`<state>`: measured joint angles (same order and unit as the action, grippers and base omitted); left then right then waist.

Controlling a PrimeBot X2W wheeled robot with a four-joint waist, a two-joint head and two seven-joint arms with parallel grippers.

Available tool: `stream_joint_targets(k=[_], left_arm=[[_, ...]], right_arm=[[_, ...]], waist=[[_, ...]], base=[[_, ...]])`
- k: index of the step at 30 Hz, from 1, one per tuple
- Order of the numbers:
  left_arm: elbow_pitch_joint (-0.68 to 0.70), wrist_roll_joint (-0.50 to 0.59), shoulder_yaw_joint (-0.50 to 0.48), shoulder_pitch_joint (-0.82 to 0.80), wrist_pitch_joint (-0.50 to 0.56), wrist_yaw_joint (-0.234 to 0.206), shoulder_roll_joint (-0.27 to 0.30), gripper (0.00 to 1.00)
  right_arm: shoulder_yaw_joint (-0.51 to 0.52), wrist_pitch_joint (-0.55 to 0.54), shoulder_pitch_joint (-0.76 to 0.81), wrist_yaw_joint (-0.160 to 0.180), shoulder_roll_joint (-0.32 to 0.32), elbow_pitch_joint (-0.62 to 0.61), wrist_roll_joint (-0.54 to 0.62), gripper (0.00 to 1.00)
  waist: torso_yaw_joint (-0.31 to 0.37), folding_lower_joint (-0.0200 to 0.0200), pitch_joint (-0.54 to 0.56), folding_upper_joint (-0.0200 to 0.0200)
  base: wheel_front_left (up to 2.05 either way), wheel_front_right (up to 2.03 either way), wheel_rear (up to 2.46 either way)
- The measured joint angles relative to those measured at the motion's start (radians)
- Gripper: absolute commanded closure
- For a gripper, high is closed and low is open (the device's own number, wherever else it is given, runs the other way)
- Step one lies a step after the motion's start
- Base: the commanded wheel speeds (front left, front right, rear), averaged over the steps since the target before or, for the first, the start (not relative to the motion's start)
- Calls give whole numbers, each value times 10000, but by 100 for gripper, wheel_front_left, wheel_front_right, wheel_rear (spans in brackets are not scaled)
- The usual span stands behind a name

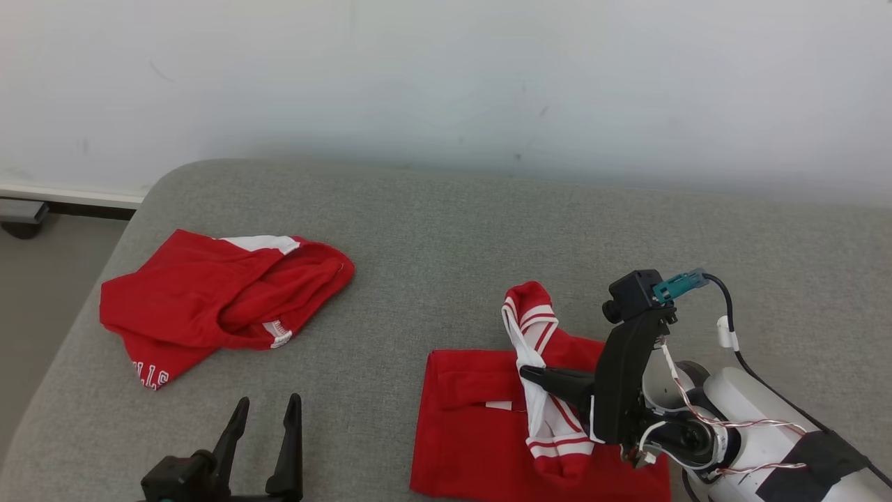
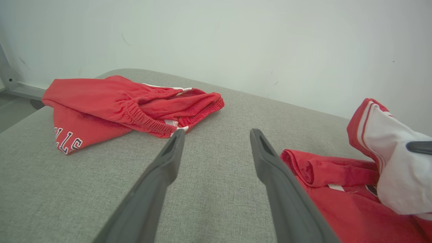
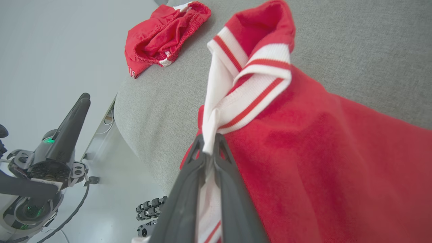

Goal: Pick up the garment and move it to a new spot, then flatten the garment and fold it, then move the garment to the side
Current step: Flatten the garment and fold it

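Note:
A red garment [image 1: 474, 425] with white and red striped trim lies partly flat at the front right of the grey padded surface [image 1: 446, 230]. My right gripper [image 1: 531, 374] is shut on a bunched strip of that trim and holds it up off the flat part. In the right wrist view the white fabric is pinched between the fingertips of the right gripper [image 3: 209, 141], with the red garment [image 3: 337, 162] spreading to the right. My left gripper [image 1: 268, 408] stands open and holds nothing at the front left. It hovers over bare grey cloth, left of the garment [image 2: 337, 209].
A second red garment [image 1: 216, 300], crumpled shorts with white lettering, lies at the left of the surface [image 2: 128, 104]. A pale wall rises behind. The surface's rounded left edge drops to the floor [image 1: 42, 279]. Bare cloth lies between the two garments and along the back.

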<state>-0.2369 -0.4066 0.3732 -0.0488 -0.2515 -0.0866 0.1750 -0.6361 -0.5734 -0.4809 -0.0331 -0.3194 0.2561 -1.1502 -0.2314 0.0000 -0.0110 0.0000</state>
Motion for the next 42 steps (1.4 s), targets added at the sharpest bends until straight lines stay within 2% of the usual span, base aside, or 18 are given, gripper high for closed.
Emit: stream_joint_targets(k=[12,21,31,32,33,34,35,42], left_arm=[[-105,0,36,-183,0,82,-157,0],[-201,2,61,-267,0,92,-270,0],[-305,2,-2,-377,0,163,-326,0],[-307,2,-13,-377,0,163,-324,0],[-309,2,-44,-372,0,161,-320,0],[-311,0,-82,-370,0,159,-311,0],[-316,0,-105,-369,0,159,-295,0],[-311,2,-207,-267,0,151,-249,0]], right_arm=[[-138,119,-20,658,677,800,113,100],[-288,374,-158,857,1177,1699,276,100],[-399,723,-259,859,1409,2385,525,100],[-389,763,-280,859,1442,2437,525,69],[-393,823,-332,848,1492,2506,529,11],[-389,851,-419,811,1546,2562,541,11],[-339,945,-482,786,1582,2583,541,0],[148,1576,-672,468,1241,2220,545,0]], waist=[[-471,0,-139,1],[-754,0,-253,1],[-914,0,-297,1],[-912,0,-298,1],[-903,-2,-298,1],[-884,-1,-295,1],[-858,-1,-287,1],[-592,-1,-183,1]], base=[[0,0,0],[0,0,0],[0,0,0],[0,0,0],[0,0,0],[0,0,0],[0,0,0],[0,0,0]])
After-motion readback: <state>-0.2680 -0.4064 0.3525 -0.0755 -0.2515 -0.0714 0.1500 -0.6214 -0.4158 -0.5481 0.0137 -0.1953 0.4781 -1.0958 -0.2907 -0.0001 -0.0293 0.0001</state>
